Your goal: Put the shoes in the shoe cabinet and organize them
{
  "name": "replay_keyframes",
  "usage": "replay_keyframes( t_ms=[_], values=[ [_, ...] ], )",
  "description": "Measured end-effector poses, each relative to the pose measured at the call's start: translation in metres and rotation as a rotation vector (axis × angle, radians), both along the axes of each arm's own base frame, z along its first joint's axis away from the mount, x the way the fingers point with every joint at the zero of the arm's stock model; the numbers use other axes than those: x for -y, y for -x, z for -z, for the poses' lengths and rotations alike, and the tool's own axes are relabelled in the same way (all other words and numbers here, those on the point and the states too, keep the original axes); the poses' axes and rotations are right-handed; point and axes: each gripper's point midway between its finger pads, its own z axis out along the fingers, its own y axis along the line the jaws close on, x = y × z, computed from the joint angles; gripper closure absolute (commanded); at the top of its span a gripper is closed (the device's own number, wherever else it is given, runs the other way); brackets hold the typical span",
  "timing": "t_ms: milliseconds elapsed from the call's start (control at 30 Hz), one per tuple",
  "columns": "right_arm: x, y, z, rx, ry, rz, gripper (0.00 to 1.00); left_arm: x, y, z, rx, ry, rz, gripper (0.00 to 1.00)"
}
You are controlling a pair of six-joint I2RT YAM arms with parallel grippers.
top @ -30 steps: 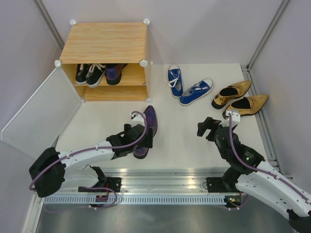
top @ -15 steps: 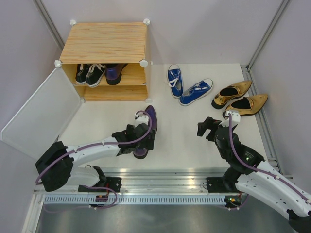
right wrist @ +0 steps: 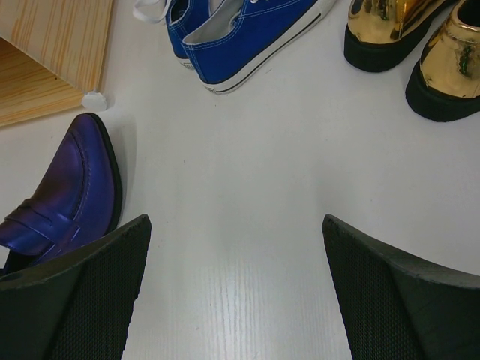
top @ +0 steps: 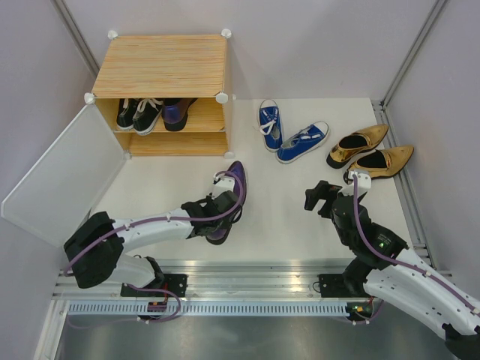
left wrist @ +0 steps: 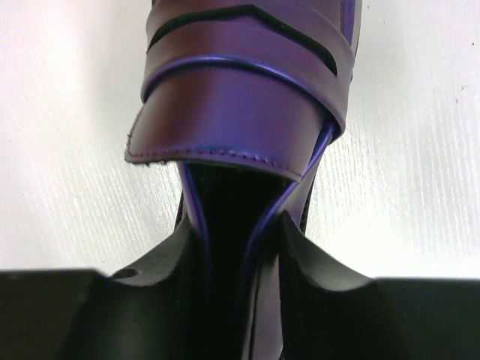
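While around heel (left wrist: 240, 97), left end effector (left wrist: 240, 231)

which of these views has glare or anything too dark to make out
top view: sharp, even light, glare streaks on the metal rail; left wrist: purple shoe fills the frame with a soft sheen, fingers just black shapes; right wrist: floor crisp, gold shoes glinting

White floor (top: 277, 204) lies bare between the purple heel (top: 231, 193) and the right gripper (top: 318, 196), while blue sneakers (top: 292, 136) and gold heels (top: 369, 154) crowd the far right, and the swung-open door (top: 64, 174) of the cabinet (top: 161, 66) walls off the left.
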Motion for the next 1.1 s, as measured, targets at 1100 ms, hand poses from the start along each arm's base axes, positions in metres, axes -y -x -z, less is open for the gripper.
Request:
replay_keyframes(
  t_ms=[1100],
  values=[
    [-0.003,-0.001,0.009,-0.029,0.026,-0.012,0.02,-0.079,-0.043,-0.111,0.195,0.25,-0.2,0.98]
  ],
)
